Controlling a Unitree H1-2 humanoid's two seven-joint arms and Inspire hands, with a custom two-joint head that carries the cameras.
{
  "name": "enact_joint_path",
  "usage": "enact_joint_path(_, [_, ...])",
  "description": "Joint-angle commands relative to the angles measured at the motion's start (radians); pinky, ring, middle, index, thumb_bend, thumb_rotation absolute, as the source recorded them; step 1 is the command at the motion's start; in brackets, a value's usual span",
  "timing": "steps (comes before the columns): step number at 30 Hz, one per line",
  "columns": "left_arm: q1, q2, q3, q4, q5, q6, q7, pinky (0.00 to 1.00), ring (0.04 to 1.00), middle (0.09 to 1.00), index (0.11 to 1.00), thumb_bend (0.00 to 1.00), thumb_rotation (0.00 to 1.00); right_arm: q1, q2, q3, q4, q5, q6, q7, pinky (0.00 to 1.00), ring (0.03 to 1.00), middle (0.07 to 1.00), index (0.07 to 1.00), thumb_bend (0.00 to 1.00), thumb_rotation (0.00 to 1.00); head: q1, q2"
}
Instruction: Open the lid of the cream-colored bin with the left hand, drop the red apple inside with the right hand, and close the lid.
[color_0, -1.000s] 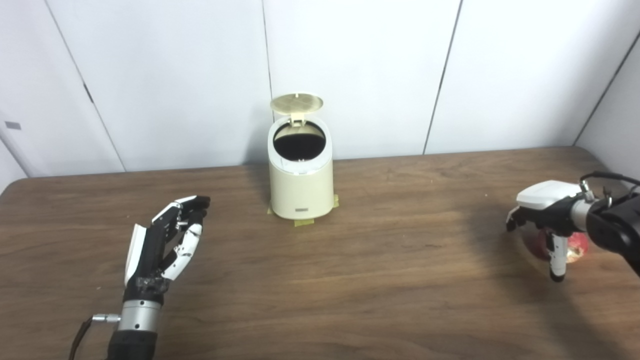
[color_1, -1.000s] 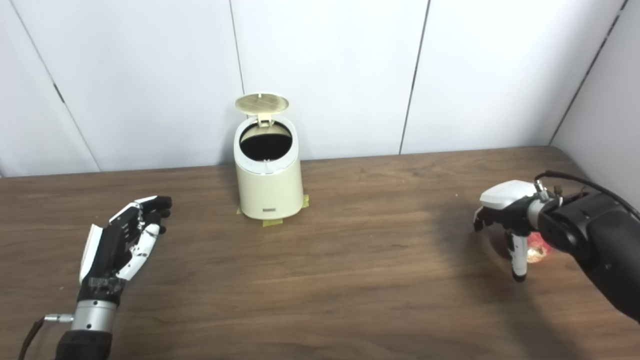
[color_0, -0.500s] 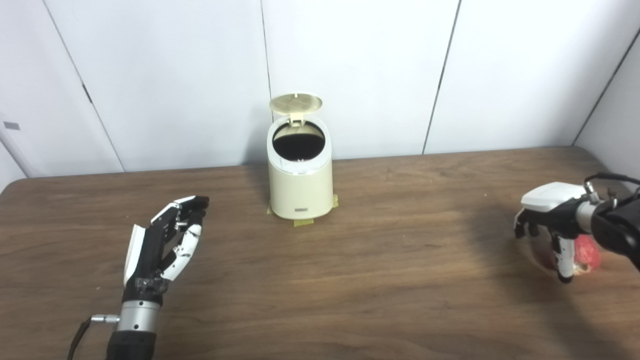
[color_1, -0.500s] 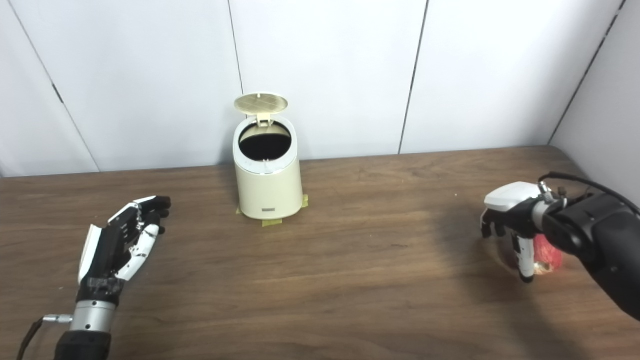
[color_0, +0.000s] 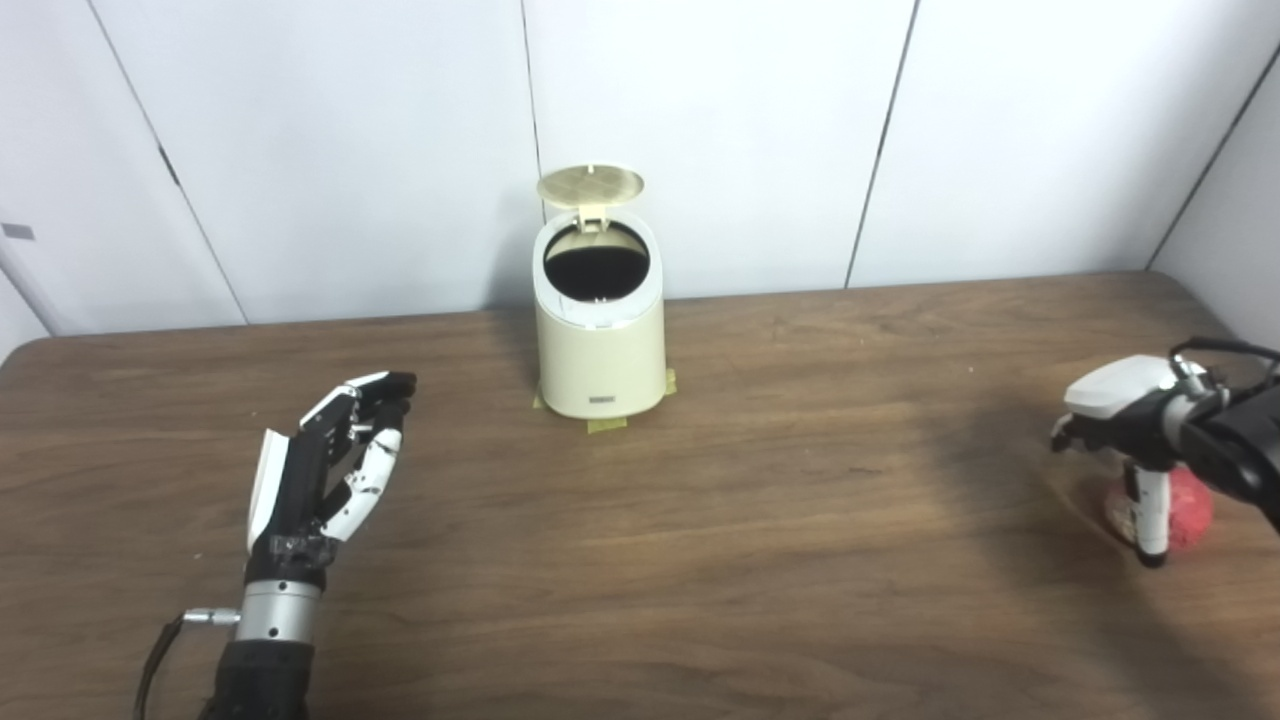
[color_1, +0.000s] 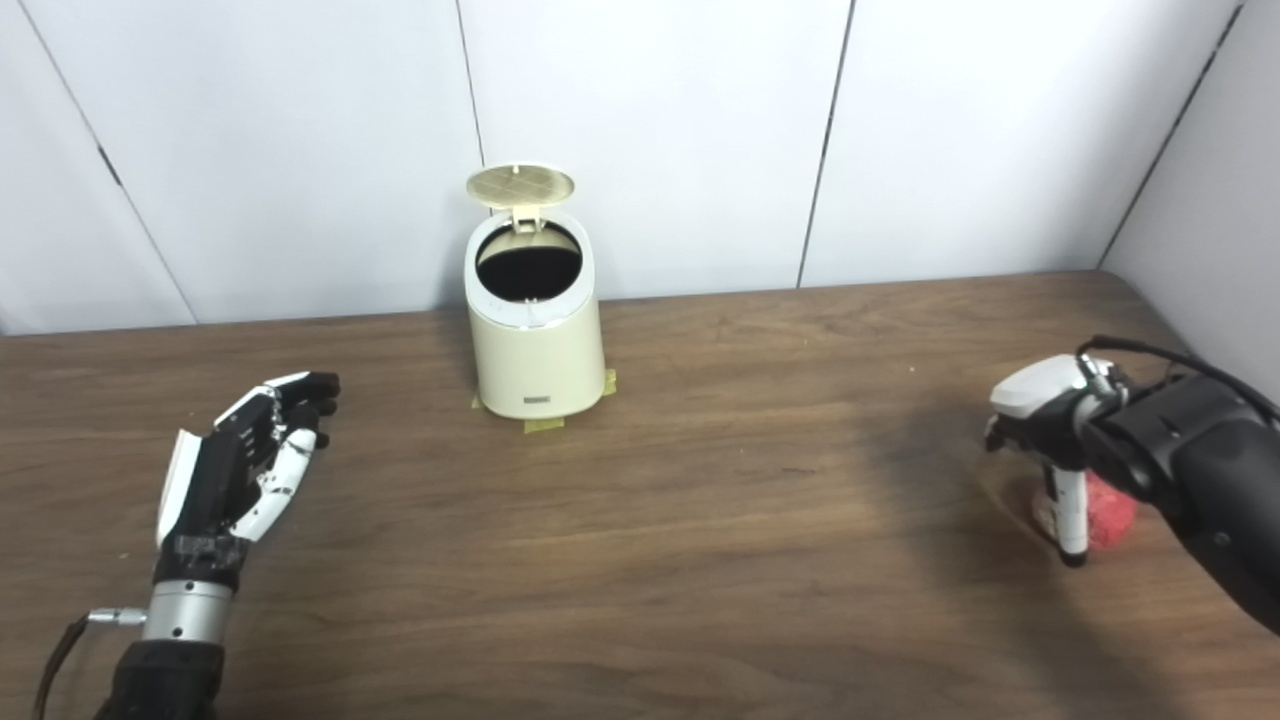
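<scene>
So the cream-colored bin (color_0: 600, 340) sits at the back of the table (color_0: 760, 540), close to the white wall panels (color_0: 700, 130), with bits of tape (color_0: 606, 425) under its base. Its lid (color_0: 590, 186) is flipped up on the rear hinge and the dark opening faces up, nothing covering it.

The red apple (color_0: 1185, 497) is way off on my right side, near the table's right edge, well apart from the bin. My right hand (color_0: 1125, 425) hangs over it, white back up, fingers curled down around it; one white fingertip (color_0: 1152, 510) reaches down just in front of the fruit. Can't tell if I'm really touching it, since hand and forearm hide most of the apple.

My left hand (color_0: 330, 465) is held raised on the left, thumb side up, fingers stretched and loosely apart, holding nothing, pointing roughly at the bin.

Between apple and bin it's just bare wood.
</scene>
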Motion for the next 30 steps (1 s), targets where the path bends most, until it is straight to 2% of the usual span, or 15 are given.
enact_joint_path(1, [-0.04, 0.013, 0.006, -0.017, -0.006, -0.027, 0.003, 0.59, 0.722, 0.744, 0.723, 0.3, 0.6, 0.01, -0.049, -0.038, -0.021, 0.008, 0.021, -0.002, 0.45, 0.652, 0.803, 0.827, 1.0, 0.24, -0.002, 0.0])
enact_joint_path(4, [-0.043, 0.014, 0.006, -0.013, -0.008, -0.024, 0.0, 0.6, 0.723, 0.745, 0.724, 0.3, 0.59, 0.027, -0.05, -0.065, -0.04, 0.014, 0.029, 0.015, 0.45, 0.665, 0.819, 0.832, 1.0, 0.25, -0.008, -0.002])
enact_joint_path(5, [-0.044, 0.014, 0.005, -0.011, -0.006, -0.024, 0.001, 0.59, 0.722, 0.743, 0.723, 0.31, 0.6, 0.031, -0.052, -0.07, -0.043, 0.015, 0.026, 0.018, 0.49, 0.714, 0.91, 0.838, 1.0, 0.26, -0.01, -0.002])
enact_joint_path(6, [-0.044, 0.015, 0.005, -0.009, -0.006, -0.026, 0.0, 0.59, 0.72, 0.742, 0.721, 0.31, 0.6, 0.035, -0.055, -0.073, -0.046, 0.015, 0.022, 0.018, 0.51, 0.738, 0.954, 0.84, 1.0, 0.27, -0.01, -0.002])
enact_joint_path(8, [-0.045, 0.016, 0.004, -0.007, -0.008, -0.027, -0.002, 0.59, 0.717, 0.741, 0.72, 0.3, 0.6, 0.041, -0.059, -0.081, -0.052, 0.022, 0.019, 0.016, 0.58, 0.754, 0.991, 0.839, 1.0, 0.27, -0.013, -0.003])
enact_joint_path(11, [-0.045, 0.017, 0.005, -0.005, -0.014, -0.026, -0.005, 0.59, 0.721, 0.742, 0.72, 0.31, 0.6, 0.04, -0.056, -0.091, -0.064, 0.036, 0.047, 0.058, 0.61, 0.745, 1.0, 0.844, 1.0, 0.25, -0.017, -0.004])
enact_joint_path(13, [-0.046, 0.019, 0.005, -0.003, -0.015, -0.026, -0.007, 0.6, 0.724, 0.743, 0.722, 0.31, 0.59, 0.037, -0.051, -0.095, -0.073, 0.04, 0.069, 0.089, 0.53, 0.738, 1.0, 0.849, 1.0, 0.24, -0.019, -0.004])
enact_joint_path(15, [-0.046, 0.019, 0.005, -0.005, -0.014, -0.022, -0.008, 0.6, 0.723, 0.743, 0.723, 0.31, 0.59, 0.032, -0.048, -0.096, -0.079, 0.043, 0.09, 0.124, 0.49, 0.745, 1.0, 0.862, 1.0, 0.23, -0.02, -0.004])
enact_joint_path(20, [-0.045, 0.016, 0.008, -0.009, -0.022, -0.013, -0.011, 0.61, 0.728, 0.746, 0.724, 0.32, 0.59, 0.031, -0.048, -0.101, -0.092, 0.067, 0.137, 0.175, 0.52, 0.791, 1.0, 0.871, 1.0, 0.25, -0.025, -0.004])
enact_joint_path(22, [-0.045, 0.018, 0.007, -0.007, -0.019, -0.014, -0.012, 0.61, 0.73, 0.748, 0.726, 0.32, 0.59, 0.035, -0.051, -0.104, -0.098, 0.077, 0.143, 0.172, 0.49, 0.747, 1.0, 0.868, 1.0, 0.25, -0.022, -0.004])
enact_joint_path(26, [-0.046, 0.015, 0.009, -0.007, -0.025, -0.016, -0.016, 0.61, 0.731, 0.748, 0.724, 0.31, 0.57, 0.047, -0.057, -0.11, -0.106, 0.096, 0.142, 0.157, 0.4, 0.546, 0.797, 0.85, 1.0, 0.24, -0.022, -0.005])
enact_joint_path(29, [-0.046, 0.014, 0.011, -0.008, -0.025, -0.014, -0.016, 0.61, 0.731, 0.749, 0.724, 0.31, 0.56, 0.053, -0.057, -0.111, -0.112, 0.096, 0.14, 0.148, 0.37, 0.516, 0.773, 0.835, 1.0, 0.21, -0.023, -0.005])
enact_joint_path(30, [-0.046, 0.014, 0.011, -0.008, -0.021, -0.015, -0.015, 0.61, 0.73, 0.749, 0.725, 0.31, 0.56, 0.056, -0.056, -0.111, -0.115, 0.094, 0.136, 0.138, 0.37, 0.516, 0.797, 0.821, 1.0, 0.2, -0.022, -0.005])
